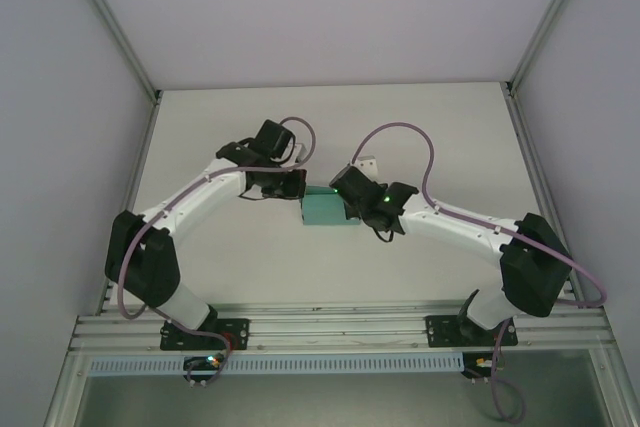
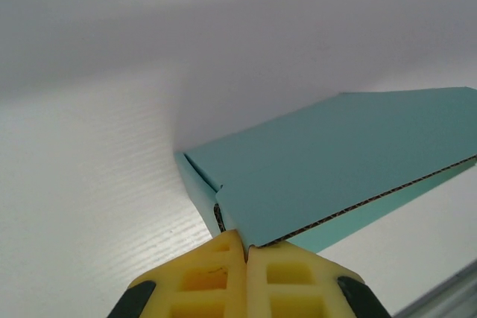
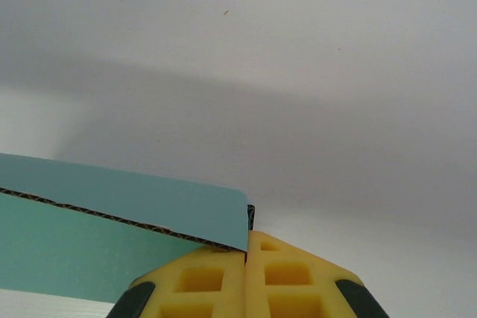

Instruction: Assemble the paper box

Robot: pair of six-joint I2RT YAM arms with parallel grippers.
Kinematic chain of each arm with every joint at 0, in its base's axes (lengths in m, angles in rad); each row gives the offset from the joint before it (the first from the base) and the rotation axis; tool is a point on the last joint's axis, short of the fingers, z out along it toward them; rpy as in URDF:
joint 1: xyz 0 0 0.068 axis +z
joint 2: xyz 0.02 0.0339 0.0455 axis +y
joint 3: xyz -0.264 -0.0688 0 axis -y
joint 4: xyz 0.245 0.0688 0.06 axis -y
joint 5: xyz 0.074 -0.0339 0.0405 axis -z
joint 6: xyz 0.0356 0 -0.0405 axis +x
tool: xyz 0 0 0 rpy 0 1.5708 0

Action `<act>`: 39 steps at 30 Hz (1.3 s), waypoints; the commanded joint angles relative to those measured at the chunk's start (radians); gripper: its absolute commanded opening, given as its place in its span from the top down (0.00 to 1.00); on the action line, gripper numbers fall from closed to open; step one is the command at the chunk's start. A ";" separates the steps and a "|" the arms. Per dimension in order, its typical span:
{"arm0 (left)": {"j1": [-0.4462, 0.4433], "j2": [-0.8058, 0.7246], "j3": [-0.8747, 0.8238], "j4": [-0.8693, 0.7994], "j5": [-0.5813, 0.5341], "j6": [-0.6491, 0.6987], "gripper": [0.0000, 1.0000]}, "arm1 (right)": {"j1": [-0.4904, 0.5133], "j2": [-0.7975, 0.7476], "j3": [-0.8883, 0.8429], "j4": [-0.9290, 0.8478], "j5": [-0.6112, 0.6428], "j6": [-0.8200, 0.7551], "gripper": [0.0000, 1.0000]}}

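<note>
Two closed pincers, my left pincer (image 2: 246, 247) and right pincer (image 3: 246, 247), each pinch an opposite lid corner of the paper box (image 1: 325, 210) mid desk (image 1: 250, 267); lid-closing step, I judge, next needing an even downward tuck.

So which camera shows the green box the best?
The left wrist view. There the paper box looks big and close: you see its teal top, a folded side wall and the wavy cardboard edge. The top external view shows it small and partly covered. The right wrist view catches one corner.
</note>
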 commanded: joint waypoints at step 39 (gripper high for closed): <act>-0.216 -0.186 -0.449 0.473 -0.310 -0.024 1.00 | 0.047 -0.141 -0.312 0.368 0.018 -0.107 1.00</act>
